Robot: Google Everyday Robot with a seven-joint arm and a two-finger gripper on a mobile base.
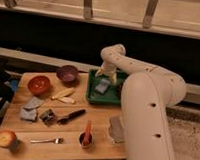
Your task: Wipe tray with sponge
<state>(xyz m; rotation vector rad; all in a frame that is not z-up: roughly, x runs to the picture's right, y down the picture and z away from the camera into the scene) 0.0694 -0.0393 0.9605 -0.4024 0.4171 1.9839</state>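
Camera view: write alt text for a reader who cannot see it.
A white robot arm reaches over a wooden table, its claw above a green tray, over a blue-grey sponge lying there. Left of the tray are a purple bowl, a red bowl, a fork and an apple.

The gripper point(104, 74) is over the green tray point(90, 97), right by the sponge point(101, 86). They do not touch. The big white arm point(142, 106) hides the right side of the tray and the right end of the table point(40, 148). A grey thing point(113, 131) peeks out from behind the arm. A dark shape point(0, 85) is cut off at the left edge. The small dark thing point(47, 115) is too blurry to name.
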